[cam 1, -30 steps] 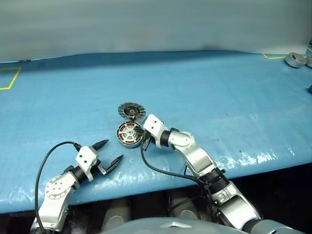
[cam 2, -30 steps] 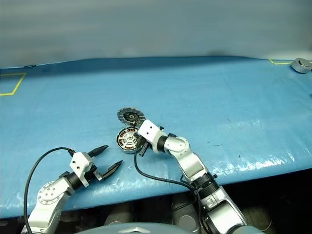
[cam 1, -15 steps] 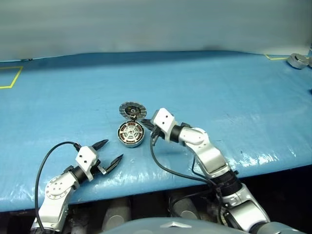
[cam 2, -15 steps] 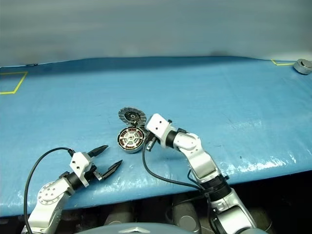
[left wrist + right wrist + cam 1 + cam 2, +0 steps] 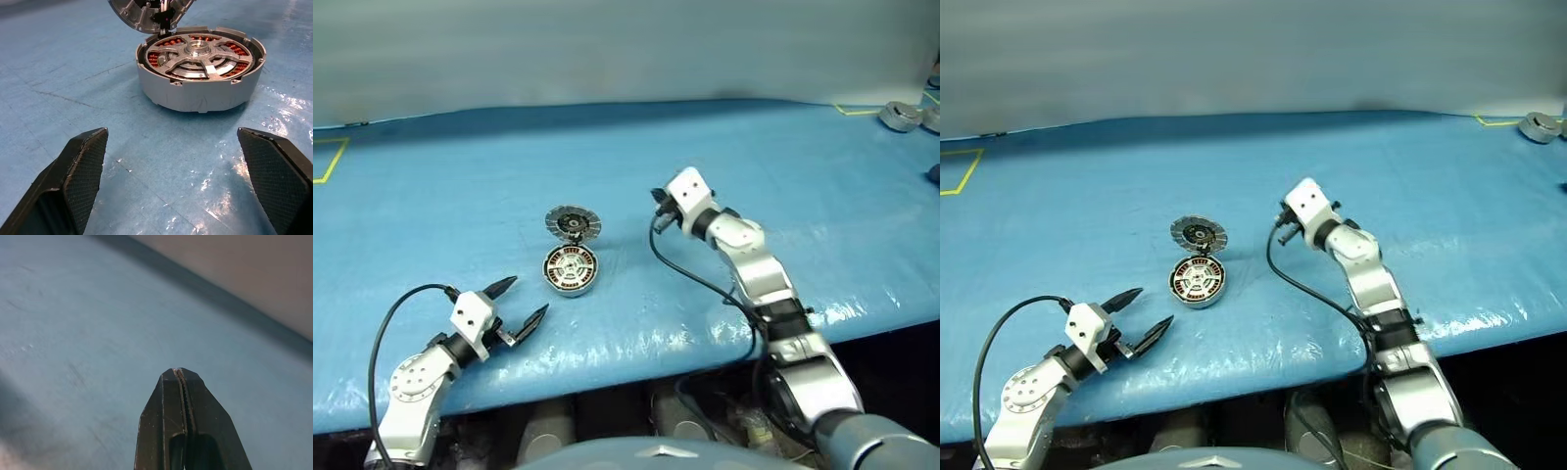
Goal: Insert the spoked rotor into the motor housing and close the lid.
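The right jaws [image 5: 180, 377] are pressed together with nothing between them, held above the counter [image 5: 783, 176] and pointing away over bare blue covering. The left jaws [image 5: 181, 181] stand spread wide and empty, low over the counter, aimed at the motor housing [image 5: 200, 68].

In the left wrist view the spoked rotor [image 5: 198, 49] looks already seated: silver spokes and hub lie level inside the ring of copper windings, flush with the rim. So the step in hand, as I judge it, is closing the lid [image 5: 573, 222]. It stands tilted open on the far edge of the housing, at its hinge.

To do this well, I would bring a closed fingertip over the top of the lid from behind and push it down toward the robot along the hinge arc, not shove it sideways. The housing sits loose on a slick covering and would probably slide under a sideways push. The open left jaws could brace the near wall of the housing as the lid comes down. Check that the rotor stays flat, since a raised spoke would stop the lid from seating.

From the left jaws, the housing lies straight ahead, near but apart, centred between the two fingers' lines, with the lid just beyond it. From the right jaws, housing and lid lie well off to the robot's left and lower, nearer the robot's side of the counter, outside where the jaws point.
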You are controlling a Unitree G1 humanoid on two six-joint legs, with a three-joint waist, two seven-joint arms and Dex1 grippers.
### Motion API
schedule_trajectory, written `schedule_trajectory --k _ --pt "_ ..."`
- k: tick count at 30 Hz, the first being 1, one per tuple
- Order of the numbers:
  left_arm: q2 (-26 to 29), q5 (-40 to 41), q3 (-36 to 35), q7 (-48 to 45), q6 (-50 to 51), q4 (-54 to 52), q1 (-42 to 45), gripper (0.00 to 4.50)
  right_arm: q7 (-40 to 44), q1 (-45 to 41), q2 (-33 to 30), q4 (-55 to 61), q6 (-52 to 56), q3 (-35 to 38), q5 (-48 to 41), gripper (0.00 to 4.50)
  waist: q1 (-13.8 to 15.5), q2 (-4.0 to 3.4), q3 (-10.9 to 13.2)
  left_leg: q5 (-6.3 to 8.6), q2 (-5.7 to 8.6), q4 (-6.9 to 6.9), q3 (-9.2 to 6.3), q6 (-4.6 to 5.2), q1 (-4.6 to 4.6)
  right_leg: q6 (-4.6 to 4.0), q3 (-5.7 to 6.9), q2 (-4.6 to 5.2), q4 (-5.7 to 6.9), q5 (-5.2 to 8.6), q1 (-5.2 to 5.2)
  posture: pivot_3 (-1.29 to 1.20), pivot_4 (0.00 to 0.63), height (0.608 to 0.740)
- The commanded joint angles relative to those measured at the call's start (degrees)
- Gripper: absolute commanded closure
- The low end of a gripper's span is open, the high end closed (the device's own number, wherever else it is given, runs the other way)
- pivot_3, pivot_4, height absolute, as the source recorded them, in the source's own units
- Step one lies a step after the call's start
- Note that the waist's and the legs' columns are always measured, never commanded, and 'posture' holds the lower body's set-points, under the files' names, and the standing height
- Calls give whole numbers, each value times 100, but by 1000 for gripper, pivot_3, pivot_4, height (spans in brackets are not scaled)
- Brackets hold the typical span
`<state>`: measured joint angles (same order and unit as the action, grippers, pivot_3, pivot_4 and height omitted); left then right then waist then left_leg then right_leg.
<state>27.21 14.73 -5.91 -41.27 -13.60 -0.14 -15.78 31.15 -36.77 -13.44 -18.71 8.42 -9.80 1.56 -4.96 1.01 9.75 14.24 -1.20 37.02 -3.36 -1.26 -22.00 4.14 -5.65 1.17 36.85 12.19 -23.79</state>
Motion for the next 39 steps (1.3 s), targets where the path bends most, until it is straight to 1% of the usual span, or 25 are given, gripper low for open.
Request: schedule_trajectory --k 1,4,7,9,14,19,21,25,26,30,32,34,39 --pt "-32 42 -102 56 -141 -207 -35 0 775 -429 347 -399 -272 -63 -511 4476 22 0 0 1 0 -3 -1 2 -1 1 1 1 -1 -4 0 0 150 740" --pt "-103 37 -71 95 -133 -281 -31 0 1309 -695 502 -701 -219 -136 -693 4476 62 -3 2 5 2 -4 -7 6 -5 -18 5 4 -2 -15 0 0 150 740" --pt "-171 -20 -125 208 -190 -402 -308 0 1760 -862 642 -997 -304 -377 -661 4476 71 -4 2 7 6 -4 -5 5 -10 -18 6 12 -7 -16 -2 0 150 740" --pt "-195 -47 -118 241 -212 -441 -460 0 1935 -881 688 -1036 -302 -405 -707 4476 58 -6 4 8 5 -5 -4 3 -9 -19 7 12 -6 -14 -3 0 150 740" --pt "-257 -69 -97 355 -166 -590 -536 0 2616 -689 646 -657 -192 -592 -869 4476 68 -10 6 9 2 -4 -11 3 -8 -22 15 7 1 -7 -5 0 150 740" --pt "-257 -76 -81 420 -106 -615 -544 0 3025 -131 427 212 58 -924 -893 4476 69 -10 6 9 3 -3 -9 3 -7 -14 14 8 0 -4 -3 0 150 740" --pt "-249 -69 -64 418 -78 -611 -511 0 3017 70 345 435 70 -1067 -788 4476 72 -10 6 10 3 -3 -9 1 -7 -13 14 9 -1 -4 -4 0 150 740" --pt "-198 -70 -64 365 -44 -532 -408 0 2682 504 424 530 139 -1180 -693 4476 68 -9 5 10 2 -2 -9 0 -3 -11 14 6 1 10 -2 0 150 740" --pt "-183 -69 -68 356 -25 -528 -378 0 2619 574 449 552 170 -1174 -695 4476 66 -9 5 10 2 -1 -9 0 -3 -24 14 6 2 18 -2 0 150 740" --pt "-149 -69 -42 292 3 -472 -257 0 2269 772 454 459 4 -1279 -407 4476 56 -7 4 10 2 4 -4 0 0 -22 11 6 5 18 0 0 150 740" --pt "-153 -108 -8 277 11 -435 -189 0 2022 847 481 425 -64 -1256 -313 4476 61 -6 3 10 2 5 -5 0 5 -21 11 6 4 19 5 0 150 740" --pt "-175 -125 17 276 22 -409 -67 0 1784 937 598 383 -18 -1103 -410 4476 64 -6 3 10 2 5 -4 0 6 -21 11 7 3 19 7 0 150 740" --pt "-272 -185 135 262 -31 -316 78 0 1588 1168 586 460 80 -1061 -408 4476 64 -5 -1 10 2 5 -5 0 12 -20 11 6 4 19 14 0 150 740"
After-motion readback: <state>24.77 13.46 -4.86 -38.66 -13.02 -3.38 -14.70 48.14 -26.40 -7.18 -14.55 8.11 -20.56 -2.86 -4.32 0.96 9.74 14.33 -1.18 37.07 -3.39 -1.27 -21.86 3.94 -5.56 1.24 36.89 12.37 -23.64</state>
